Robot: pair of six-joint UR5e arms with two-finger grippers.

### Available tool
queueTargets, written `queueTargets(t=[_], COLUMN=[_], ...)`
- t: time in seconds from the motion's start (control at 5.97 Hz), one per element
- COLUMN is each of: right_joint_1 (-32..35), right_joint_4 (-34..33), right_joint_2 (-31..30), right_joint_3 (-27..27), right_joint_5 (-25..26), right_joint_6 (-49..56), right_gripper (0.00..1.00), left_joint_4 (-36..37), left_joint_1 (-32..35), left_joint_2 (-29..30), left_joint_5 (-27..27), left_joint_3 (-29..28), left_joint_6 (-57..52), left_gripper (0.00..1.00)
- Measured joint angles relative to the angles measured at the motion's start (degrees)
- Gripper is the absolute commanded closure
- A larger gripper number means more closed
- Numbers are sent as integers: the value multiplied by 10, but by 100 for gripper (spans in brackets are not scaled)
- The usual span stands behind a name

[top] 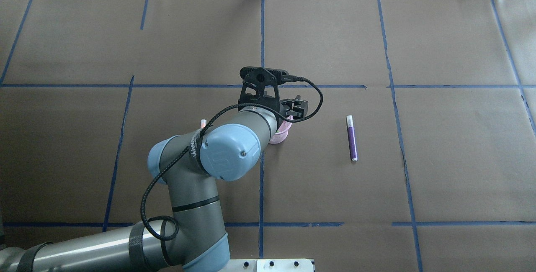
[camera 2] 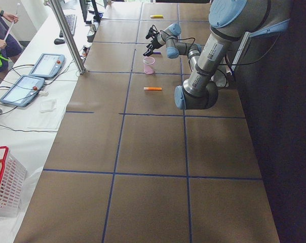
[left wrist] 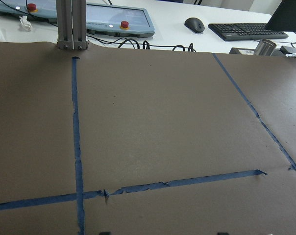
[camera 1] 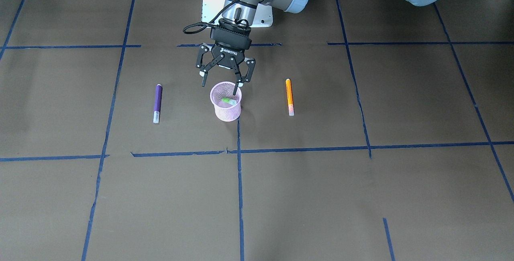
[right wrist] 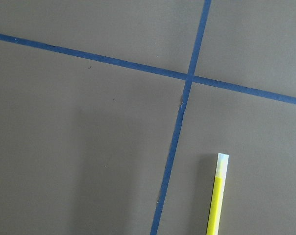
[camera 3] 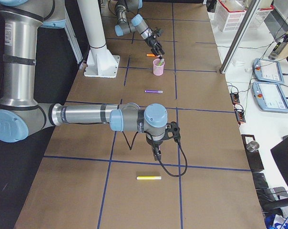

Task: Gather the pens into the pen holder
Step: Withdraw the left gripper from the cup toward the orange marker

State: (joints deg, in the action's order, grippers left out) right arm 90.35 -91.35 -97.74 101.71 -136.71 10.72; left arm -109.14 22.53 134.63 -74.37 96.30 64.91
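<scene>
At the middle of the table: the left gripper (camera 1: 222, 85), spread wide and holding nothing, hanging just above the pink wire-mesh pen holder (camera 1: 227, 111), one fingertip (camera 1: 235, 91) at its rim. Inside that holder, leaning on the wall: a green pen (camera 1: 229, 100). Flat on the table, to either side of the holder and apart from it: an orange pen (camera 1: 289, 95) toward the table's left end, a purple pen (camera 1: 157, 102) toward its right end. Well off toward that right end: a yellow pen (camera 3: 149, 178), with the right gripper (camera 3: 156, 153) low over the table near it; cannot tell whether wide or narrow. Underneath all: the table (camera 1: 361, 196), covered in brown paper gridded with blue tape (camera 1: 239, 180). Beyond the table's far edge: teach pendants (camera 2: 46, 65), a keyboard (left wrist: 246, 31), a mouse (left wrist: 194, 24), and a person (camera 2: 1, 30) standing farther off.
</scene>
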Motion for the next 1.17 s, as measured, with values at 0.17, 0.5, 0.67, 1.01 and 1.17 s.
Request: queueTargets(t=[0.17, 0.5, 0.67, 1.01, 1.17], right_joint_1=[0, 0, -8, -63, -84], right_joint_4=[0, 21, 89, 281, 329], right_joint_2=[0, 2, 3, 9, 21], right_joint_3=[-5, -51, -107, -225, -273], right_joint_5=[0, 0, 1, 15, 27], right_joint_6=[0, -4, -36, -165, -191], right_gripper=[0, 0, 0, 13, 15], left_joint_4=[78, 226, 284, 310, 311], left_joint_1=[47, 143, 176, 204, 206], left_joint_2=[0, -7, -23, -57, -62], left_joint_5=[-101, -302, -356, -395, -399], left_joint_3=[36, 74, 91, 110, 111], left_joint_6=[0, -48, -108, -165, -169], left_gripper=[0, 0, 0, 0, 0])
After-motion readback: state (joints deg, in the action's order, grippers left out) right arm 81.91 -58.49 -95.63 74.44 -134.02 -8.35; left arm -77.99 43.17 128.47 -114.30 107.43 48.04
